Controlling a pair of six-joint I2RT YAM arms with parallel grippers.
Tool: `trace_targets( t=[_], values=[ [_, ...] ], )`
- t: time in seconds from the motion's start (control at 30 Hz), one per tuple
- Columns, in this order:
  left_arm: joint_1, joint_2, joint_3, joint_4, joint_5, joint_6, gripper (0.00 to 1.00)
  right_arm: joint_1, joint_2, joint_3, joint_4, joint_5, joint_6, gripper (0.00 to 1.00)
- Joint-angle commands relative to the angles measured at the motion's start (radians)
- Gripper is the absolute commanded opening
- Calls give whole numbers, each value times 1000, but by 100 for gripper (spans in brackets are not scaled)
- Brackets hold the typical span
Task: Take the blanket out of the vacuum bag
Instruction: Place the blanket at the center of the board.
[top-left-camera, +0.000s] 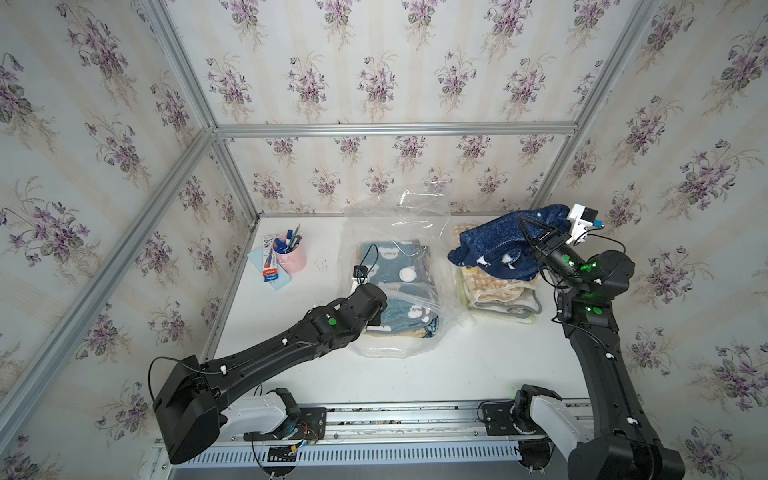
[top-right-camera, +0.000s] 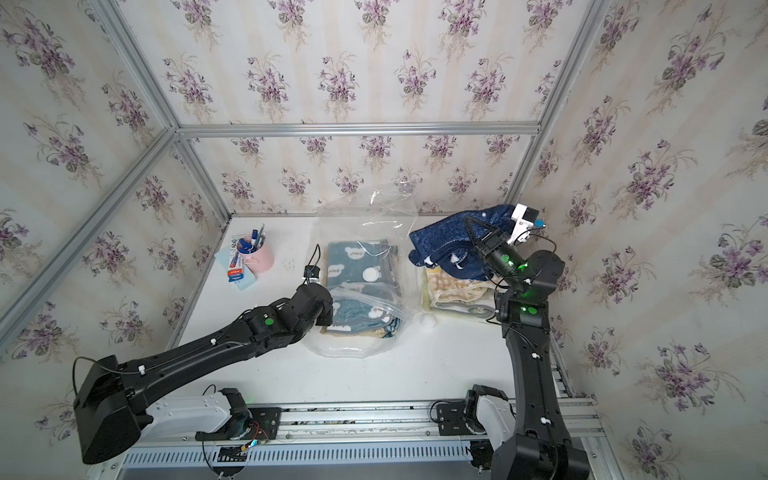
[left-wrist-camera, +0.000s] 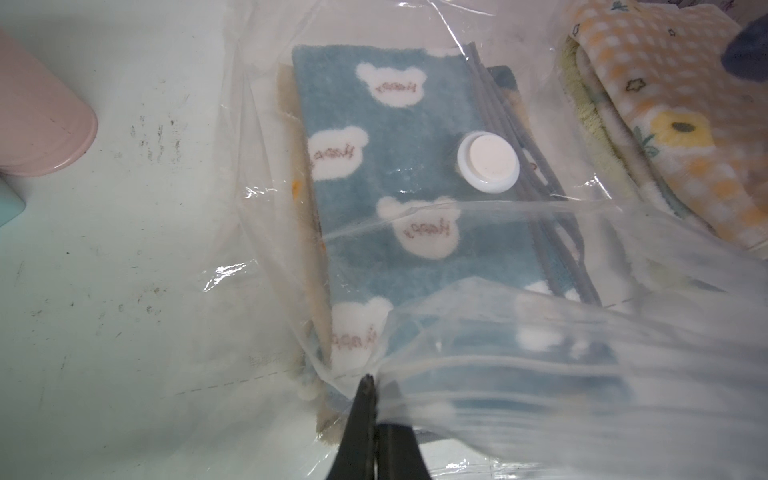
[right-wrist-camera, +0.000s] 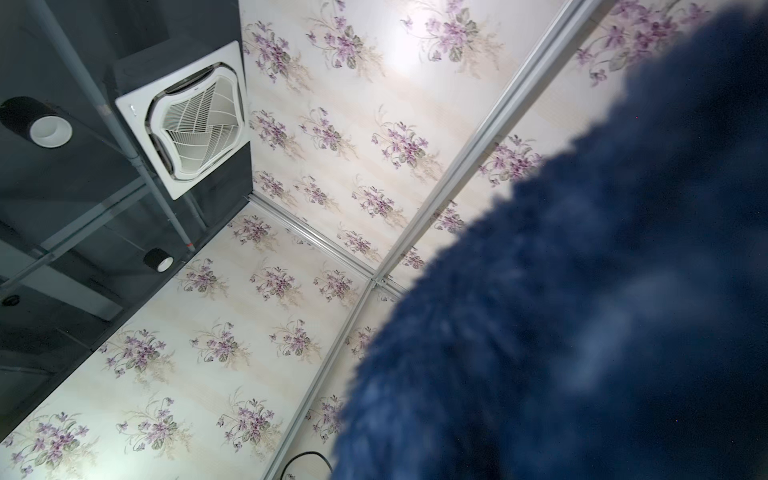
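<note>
On the table (top-left-camera: 415, 374), one vacuum bag (top-left-camera: 395, 249), one held navy blanket (top-left-camera: 494, 245)

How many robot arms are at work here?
2. The left arm's hand pinches the clear plastic vacuum bag mid-table; the right arm's hand holds a fluffy dark blue blanket over folded pastel blankets.

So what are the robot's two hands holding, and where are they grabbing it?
The left gripper pinches the vacuum bag by its zip-seal edge. The right gripper holds the dark blue blanket by a bunched fold.
</note>
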Motion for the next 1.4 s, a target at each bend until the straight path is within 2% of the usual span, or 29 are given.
trace_targets(
  t=[0.0, 0.2, 0.27, 0.33, 0.4, 0.5, 0.6, 0.63, 0.7, 0.77, 0.9, 0.97, 1.2, 1.37],
  values=[
    [22, -8, -14, 17, 15, 10, 0, -11, 11, -3, -53, -29, -66, 0],
    [51, 28, -4, 39, 52, 27, 0, -8, 196, 110, -59, 35, -125, 0],
    [60, 45, 4, 50, 62, 33, 0, -9, 298, 161, 48, 38, -88, 0],
    [71, 65, 17, 65, 77, 39, 0, -9, 381, 190, 299, 20, 1, 0],
    [77, 80, 25, 87, 92, 49, 0, -10, 396, 212, 369, 38, -39, 0],
    [80, 93, 27, 127, 117, 75, 0, -15, 377, 144, 318, 74, -203, 0],
    [80, 94, 11, 162, 139, 93, 0, -18, 409, -31, 283, 124, -280, 0],
    [80, 99, 10, 163, 143, 96, 0, -24, 450, -85, 314, 121, -262, 0],
    [80, 113, 17, 150, 155, 97, 0, -47, 566, -217, 482, 109, -138, 0],
    [80, 120, 22, 140, 178, 93, 0, -72, 663, -367, 751, 120, 34, 0],
    [80, 118, 18, 128, 204, 88, 0, -73, 723, -483, 926, 127, 171, 0],
    [80, 116, 20, 121, 202, 84, 0, -73, 695, -498, 907, 129, 174, 0],
    [79, 109, 33, 109, 205, 85, 0, -73, 529, -454, 653, 143, 161, 0],
    [80, 106, 48, 99, 201, 96, 0, -73, 383, -384, 356, 166, 162, 0]
  ],
)
